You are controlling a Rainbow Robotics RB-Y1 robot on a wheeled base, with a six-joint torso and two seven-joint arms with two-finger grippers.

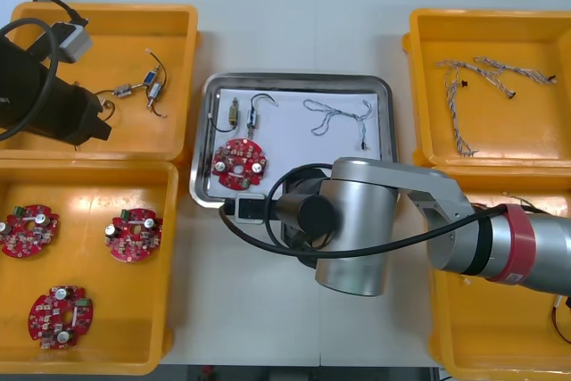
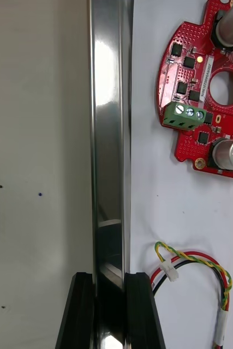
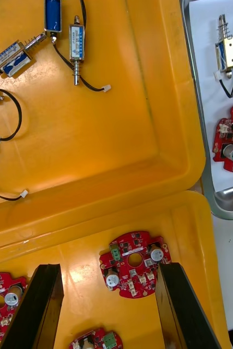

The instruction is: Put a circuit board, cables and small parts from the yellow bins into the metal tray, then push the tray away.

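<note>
Right tool (image 2: 109,279): pinched on the near rim of the tray (image 2: 111,136), one finger outside over the worktop (image 2: 34,163), one inside. The rim fills the gap between them.

Left tool (image 3: 109,267): spread wide and idle, held over a far-left bin.

Tray (image 1: 294,78): set mid-worktop between the bins (image 1: 107,15). It is loaded with a board (image 1: 239,164), two parts (image 1: 234,114), a blue-white cable (image 1: 339,118) and a red-yellow cable (image 2: 203,262) lying just beside the inner finger. Loading is judged done; the push is judged to remain.

Handling, judged:
- The tray is taken for thin, stiff sheet metal, light and smooth underneath, so an easy slide on the worktop is expected.
- The polished rim is likely slippery, so slip under a light pinch is to be feared.
- The hold is best kept on the near rim, low and close to its middle; off centre, the tray may be swung round.
- The contents lie loose and may be shifted by a jerk. The board is fragile, and the cables are limp.

Hard to make out:
- In the front view the tray's near rim is covered by the right arm (image 1: 357,220), so the hold's place along the rim cannot be fixed.
- The red-yellow cable is cut off at the edge of the wrist view.
- The near-right bin is largely masked.
</note>
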